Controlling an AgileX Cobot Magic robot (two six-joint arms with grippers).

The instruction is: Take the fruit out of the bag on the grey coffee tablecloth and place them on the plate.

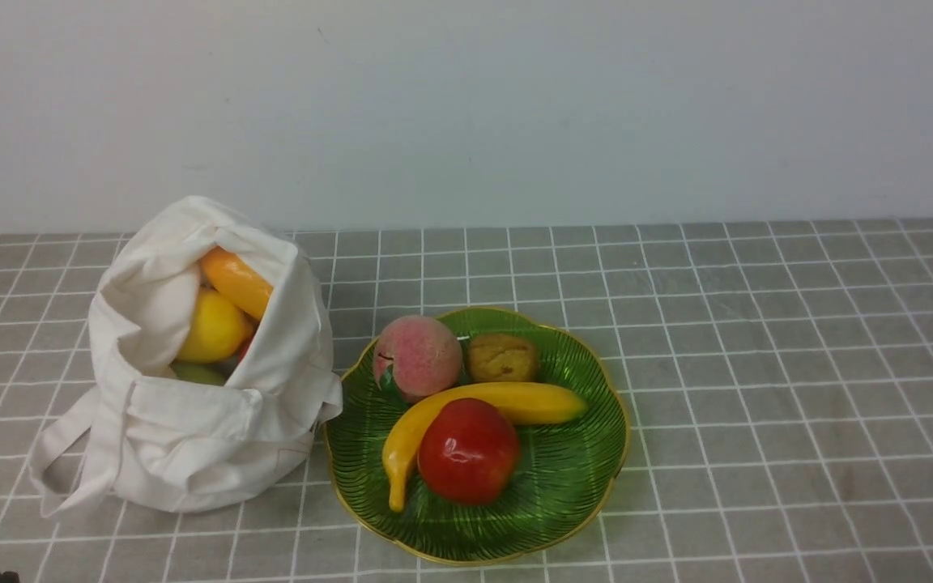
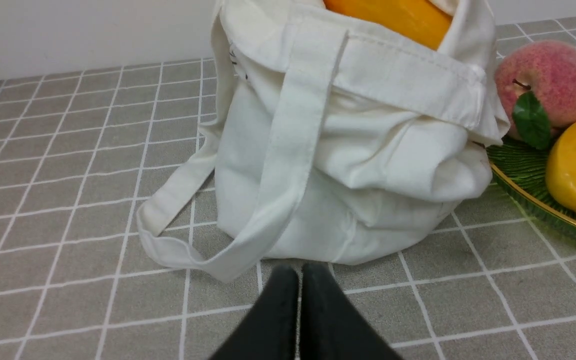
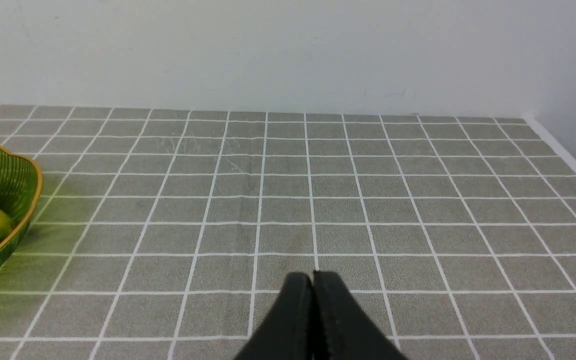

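On the grey coffee tablecloth, front view: bag at 9 o'clock of plate, lemon inside. Left wrist: left gripper clenched, empty; we should open before entering. Right wrist: right gripper clenched, empty.

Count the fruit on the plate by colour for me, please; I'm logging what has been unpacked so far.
Pink-orange: 1, the peach
Brown: 1, a small round fruit
Yellow: 1, the banana
Red: 1, a round glossy fruit
Total: 4 on the plate
More fruit is visible in the bag.
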